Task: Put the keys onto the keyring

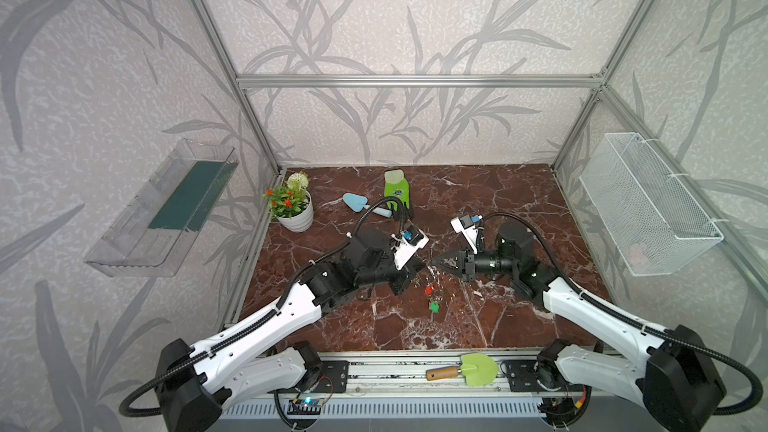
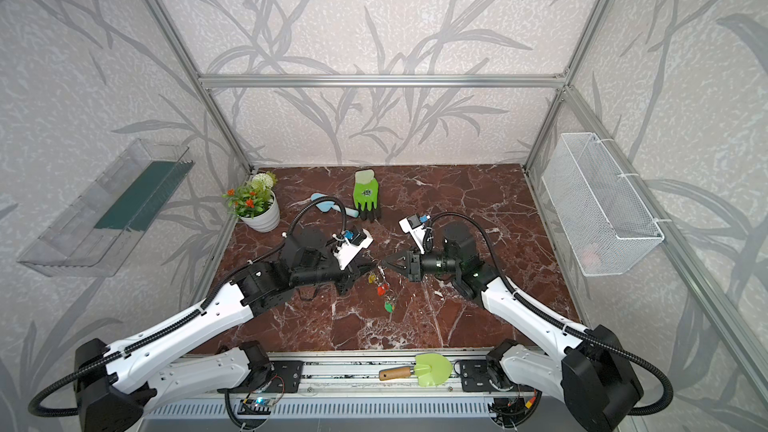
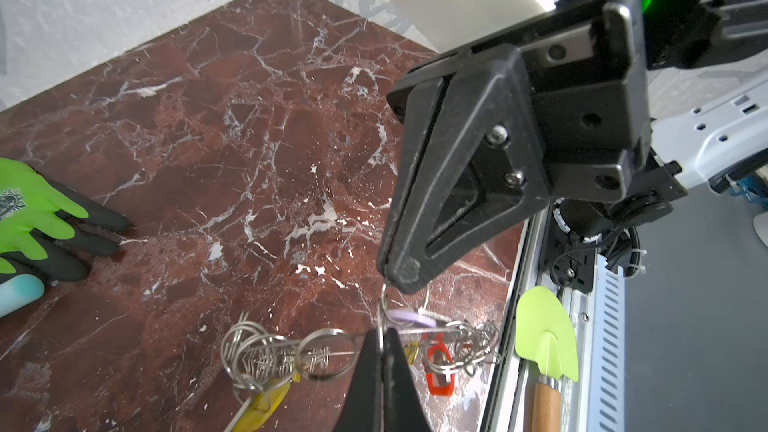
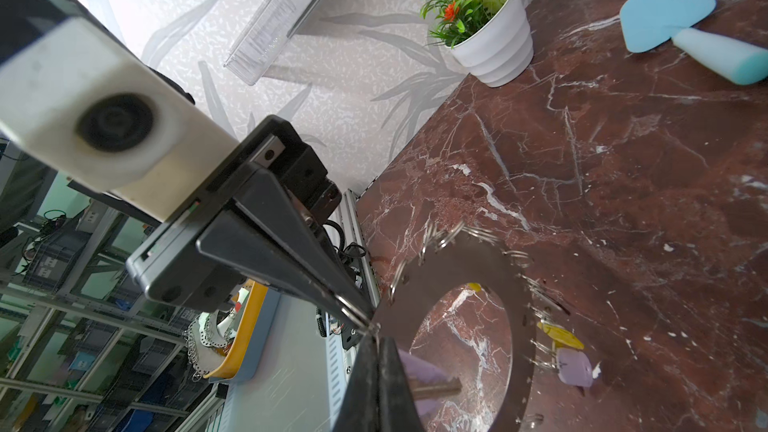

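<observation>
My left pincer [image 3: 381,334] and right pincer [image 4: 379,344] are both pinched shut on a small silver split ring [image 3: 382,305] at the rim of the large flat grey metal keyring [image 4: 469,261], mid bench [image 1: 498,201]. A red plastic key tag [image 1: 429,290] and a green plastic key tag [image 1: 434,307] hang from it on the near side.

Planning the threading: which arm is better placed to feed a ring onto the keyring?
Left, probably: the left gripper is shut on a split ring at the rim of the keyring; the right gripper grips that ring too.
</observation>
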{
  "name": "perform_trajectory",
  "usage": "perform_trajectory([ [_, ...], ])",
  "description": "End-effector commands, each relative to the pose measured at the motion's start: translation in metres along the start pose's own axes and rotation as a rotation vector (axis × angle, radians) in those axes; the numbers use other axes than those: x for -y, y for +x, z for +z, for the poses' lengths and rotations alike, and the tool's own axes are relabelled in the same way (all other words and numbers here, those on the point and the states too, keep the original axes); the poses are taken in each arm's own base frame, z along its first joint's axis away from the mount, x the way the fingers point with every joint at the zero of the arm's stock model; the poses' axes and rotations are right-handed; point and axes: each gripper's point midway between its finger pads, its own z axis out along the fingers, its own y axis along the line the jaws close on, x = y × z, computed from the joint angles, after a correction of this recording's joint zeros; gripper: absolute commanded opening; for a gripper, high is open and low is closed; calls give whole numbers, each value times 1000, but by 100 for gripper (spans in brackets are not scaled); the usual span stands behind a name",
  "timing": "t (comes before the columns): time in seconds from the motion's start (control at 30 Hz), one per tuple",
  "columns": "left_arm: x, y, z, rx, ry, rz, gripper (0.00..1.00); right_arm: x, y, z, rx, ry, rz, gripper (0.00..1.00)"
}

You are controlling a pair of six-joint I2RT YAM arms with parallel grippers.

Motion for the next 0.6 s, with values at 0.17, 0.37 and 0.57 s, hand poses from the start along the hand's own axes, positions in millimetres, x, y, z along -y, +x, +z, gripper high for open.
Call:
perform_trajectory([
  [0.17,13,-67,-20,398,4,50,0,-17,-11,-3,4,-53,-17,0],
  [0.37,23,-82,-31,572,30,75,0,-25,-14,-5,11,-72,-24,4],
  [0.57,29,-91,-35,662,55,72,0,-35,-19,-10,31,-82,-42,8],
])
